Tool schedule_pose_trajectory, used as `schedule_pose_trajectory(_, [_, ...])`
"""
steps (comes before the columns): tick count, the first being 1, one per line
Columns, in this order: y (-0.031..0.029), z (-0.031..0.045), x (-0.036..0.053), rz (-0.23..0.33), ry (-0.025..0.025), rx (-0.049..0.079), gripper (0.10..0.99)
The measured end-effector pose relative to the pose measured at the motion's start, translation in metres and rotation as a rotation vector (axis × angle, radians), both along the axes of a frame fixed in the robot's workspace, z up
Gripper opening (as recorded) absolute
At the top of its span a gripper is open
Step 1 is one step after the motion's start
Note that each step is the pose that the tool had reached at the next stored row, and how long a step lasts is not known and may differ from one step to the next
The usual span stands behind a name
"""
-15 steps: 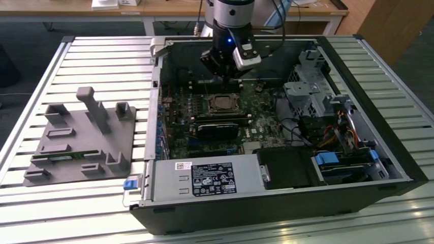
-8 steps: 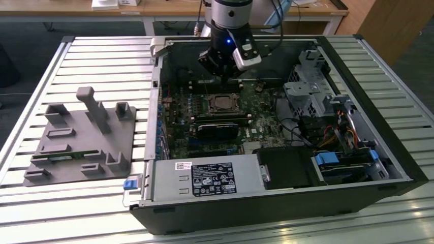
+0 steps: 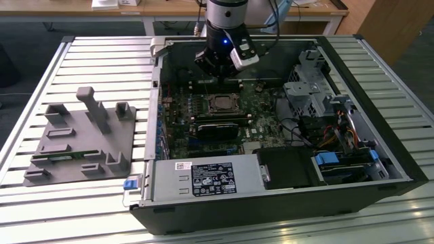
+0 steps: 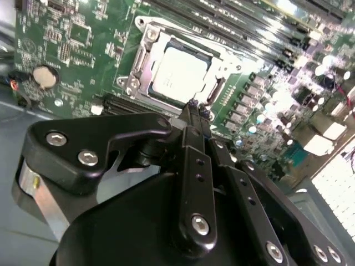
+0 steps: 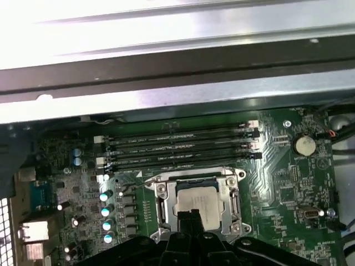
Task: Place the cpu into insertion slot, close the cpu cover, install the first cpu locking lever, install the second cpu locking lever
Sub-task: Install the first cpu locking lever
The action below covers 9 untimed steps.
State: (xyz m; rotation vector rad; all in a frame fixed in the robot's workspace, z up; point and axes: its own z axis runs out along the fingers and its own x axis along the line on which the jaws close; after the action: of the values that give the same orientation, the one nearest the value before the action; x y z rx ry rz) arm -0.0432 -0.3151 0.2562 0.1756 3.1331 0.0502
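Observation:
The cpu (image 4: 178, 75) lies flat in the insertion slot (image 4: 145, 29) on the green motherboard, its silvery face showing. The cpu cover (image 4: 148, 55), a silver frame with a cut-out centre, lies down around it. In the first wrist view the cpu (image 5: 204, 200) sits inside the cover (image 5: 162, 206). My gripper (image 4: 195, 106) is shut with nothing between its black fingers, tips just above the socket's edge. In the exterior view the gripper (image 3: 219, 76) hangs inside the case, slightly behind the cpu (image 3: 220, 103). Whether the locking levers are latched cannot be told.
A black graphics card (image 3: 217, 128) lies just in front of the socket. Memory slots (image 5: 183, 145) run behind it. The power supply (image 3: 203, 179) fills the case's front and a drive cage (image 3: 308, 91) its right side. A grey fixture (image 3: 81, 137) stands at the exterior view's left.

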Motion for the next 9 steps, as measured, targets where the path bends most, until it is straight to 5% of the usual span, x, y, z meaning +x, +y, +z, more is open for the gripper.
schedule_pose_trajectory(9, [0.0000, -0.0010, -0.0223, 0.018, -0.0035, 0.002, 0.106])
